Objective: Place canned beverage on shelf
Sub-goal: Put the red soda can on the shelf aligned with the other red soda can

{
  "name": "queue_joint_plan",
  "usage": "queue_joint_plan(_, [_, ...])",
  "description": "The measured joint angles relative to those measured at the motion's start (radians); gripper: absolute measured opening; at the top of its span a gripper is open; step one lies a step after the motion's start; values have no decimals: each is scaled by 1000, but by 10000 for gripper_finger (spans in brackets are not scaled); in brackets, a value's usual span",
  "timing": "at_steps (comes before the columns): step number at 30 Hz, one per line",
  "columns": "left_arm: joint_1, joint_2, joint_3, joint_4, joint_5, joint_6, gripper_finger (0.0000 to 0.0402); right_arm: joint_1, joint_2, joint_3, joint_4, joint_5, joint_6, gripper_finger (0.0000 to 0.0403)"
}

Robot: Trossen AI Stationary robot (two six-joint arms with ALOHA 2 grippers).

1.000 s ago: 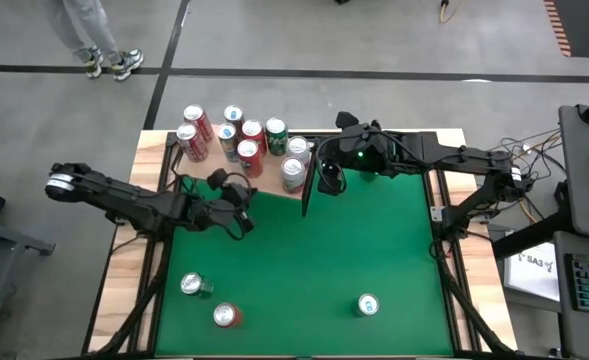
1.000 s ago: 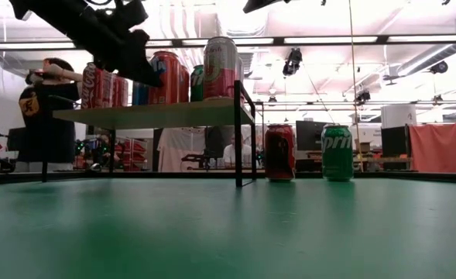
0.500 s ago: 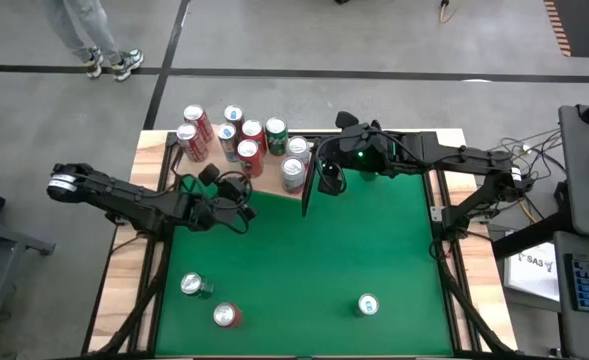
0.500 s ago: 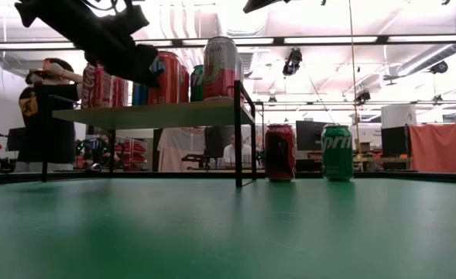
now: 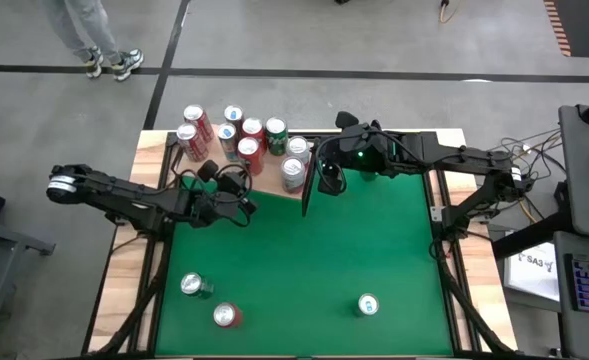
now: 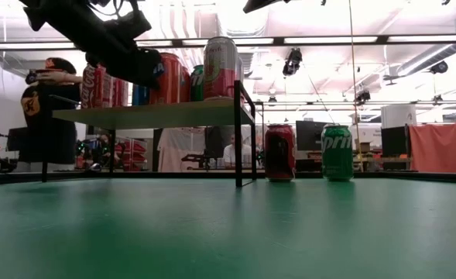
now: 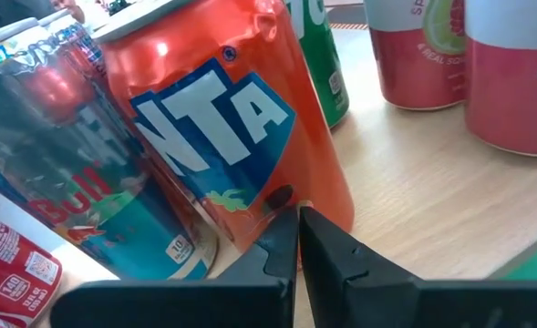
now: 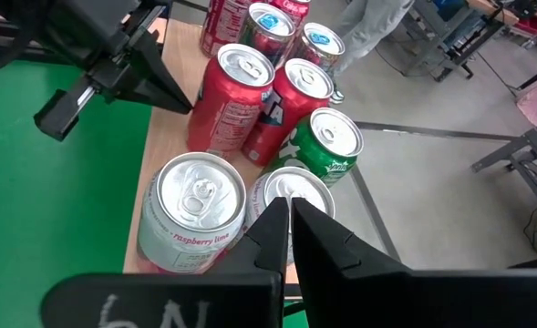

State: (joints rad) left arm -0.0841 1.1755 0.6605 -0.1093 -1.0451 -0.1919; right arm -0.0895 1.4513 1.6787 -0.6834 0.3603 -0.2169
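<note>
Both pairs of fingers were closed on nothing, at the crowded shelf (image 5: pixel 229 175).
The left fingers (image 7: pixel 297 239) pointed at an orange can (image 7: pixel 227 128) on the shelf; the right fingers (image 8: pixel 288 230) hung above its cans. Five cans (image 5: pixel 195 286) waited on the green desk (image 5: pixel 344 260): probably rigid, smooth, heavy if full, best gripped mid-body.

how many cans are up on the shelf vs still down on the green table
cans on the shelf: 9
cans on the green table: 5
total: 14 cans
</note>
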Motion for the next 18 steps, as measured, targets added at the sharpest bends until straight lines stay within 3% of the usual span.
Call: queue_joint_plan(18, [-54, -1, 0, 5, 36, -34, 0, 0, 0, 0, -16, 0, 1, 9])
